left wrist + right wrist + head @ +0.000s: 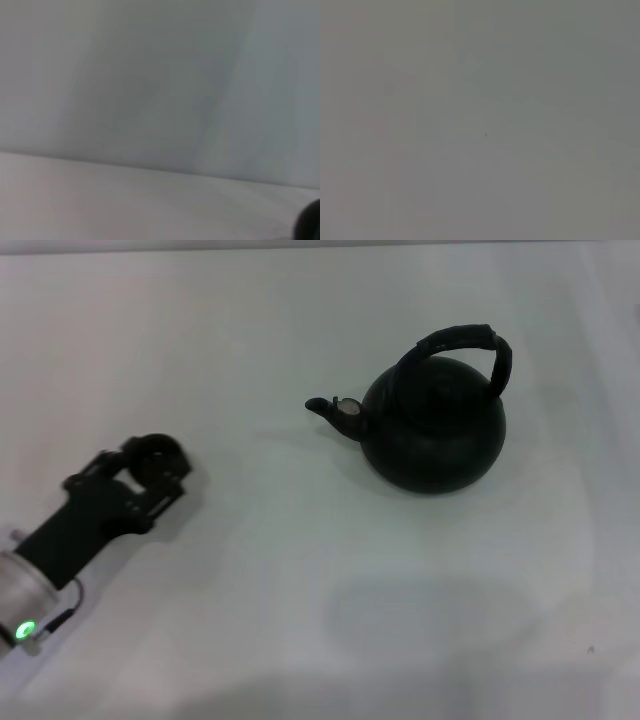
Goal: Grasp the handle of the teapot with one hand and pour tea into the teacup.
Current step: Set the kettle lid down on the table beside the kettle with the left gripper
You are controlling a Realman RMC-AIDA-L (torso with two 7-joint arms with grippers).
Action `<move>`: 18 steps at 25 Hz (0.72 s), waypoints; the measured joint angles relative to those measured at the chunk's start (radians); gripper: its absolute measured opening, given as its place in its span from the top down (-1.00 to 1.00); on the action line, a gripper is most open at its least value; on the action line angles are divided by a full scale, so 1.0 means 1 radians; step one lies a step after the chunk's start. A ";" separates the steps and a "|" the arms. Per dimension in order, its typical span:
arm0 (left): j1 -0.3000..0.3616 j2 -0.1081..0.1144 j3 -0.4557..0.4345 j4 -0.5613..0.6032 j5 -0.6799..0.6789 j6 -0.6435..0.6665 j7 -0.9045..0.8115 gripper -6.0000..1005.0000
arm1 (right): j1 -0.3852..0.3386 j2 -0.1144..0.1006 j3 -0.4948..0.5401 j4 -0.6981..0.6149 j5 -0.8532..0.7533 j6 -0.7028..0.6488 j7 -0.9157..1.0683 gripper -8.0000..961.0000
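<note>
Left claw (155, 462) sits low at the near left of the white desk (300, 620), on a black wrist with a white arm segment and a green light behind it. The round dark shape at its tip could be the teacup or part of the claw itself; cannot tell which, but the claw is mostly open. It is well apart from the teapot.

Right claw is not visible in any view; the right wrist view shows only plain grey surface.

Teapot (432, 430) stands upright on the desk, farther back and right of centre. Large round body, black with a dark green tinge, matte. Short curved spout points left toward the left claw's side, with a small pale spot near its base. Handle (460, 348) is a thick black arched bail with a ribbed, wrapped look, standing up over the top of the pot, leaning slightly right. Nothing is touching the pot or the handle.

Left wrist view shows a pale desk and wall, with a dark edge at one corner, too little to identify.
</note>
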 joint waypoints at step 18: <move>-0.070 -0.004 0.000 -0.075 0.123 0.090 0.000 -0.40 | 0.005 -0.001 0.000 -0.012 0.000 0.002 -0.004 -0.51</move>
